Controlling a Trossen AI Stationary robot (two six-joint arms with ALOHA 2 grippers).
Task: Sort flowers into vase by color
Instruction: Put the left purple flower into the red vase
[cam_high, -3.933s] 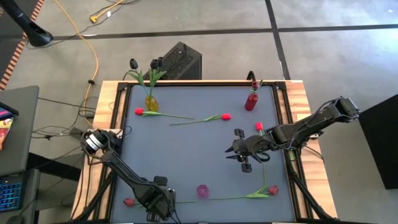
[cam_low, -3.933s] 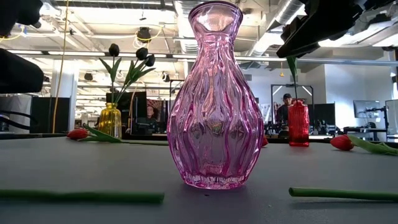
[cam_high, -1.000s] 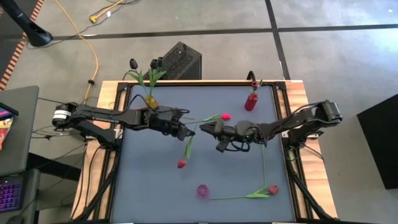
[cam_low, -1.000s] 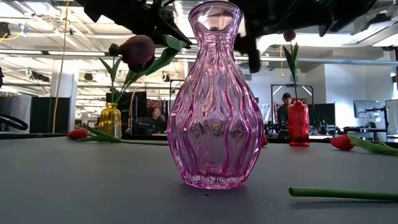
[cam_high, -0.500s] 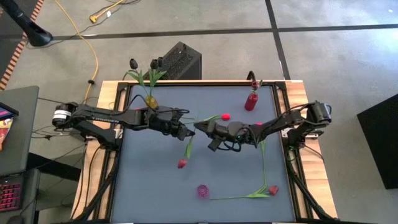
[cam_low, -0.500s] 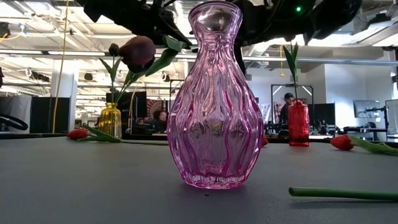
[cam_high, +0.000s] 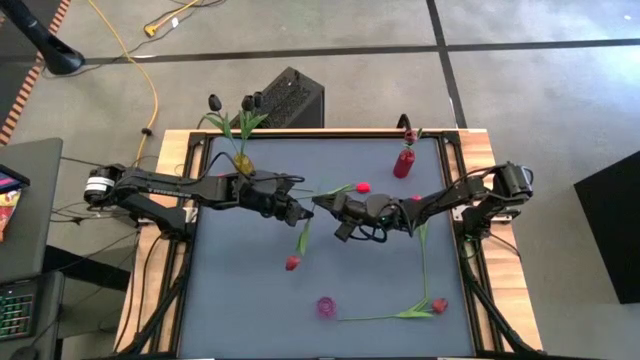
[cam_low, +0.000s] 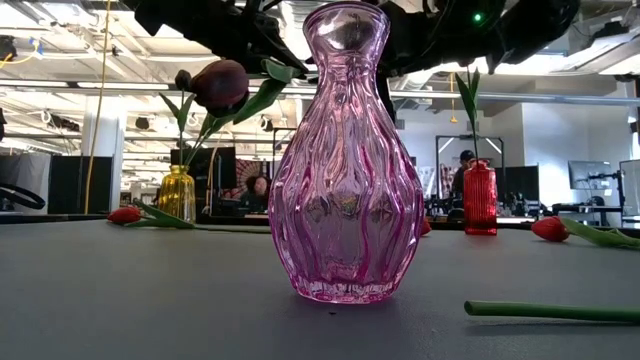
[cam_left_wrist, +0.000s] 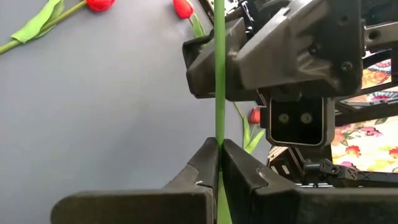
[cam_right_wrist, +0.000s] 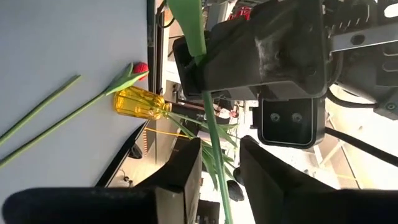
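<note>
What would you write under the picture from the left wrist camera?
Left gripper pinches a green tulip stem facing the right arm's open fingers.

The 2 arms are dark and thin, with black cables along them. Each wrist has a blocky black box with 2 small round holes.

open-plan lab: exposed ceiling ducts (cam_low: 470, 15)

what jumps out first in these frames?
Both arms meet over the middle of the table: the left gripper is shut on a tulip stem, its dark red head hanging toward the near edge, while the right gripper, jaws open around the same stem, faces it. In the low view a pink glass vase fills the foreground, empty, with a yellow vase of near-black tulips and a red vase behind.
</note>
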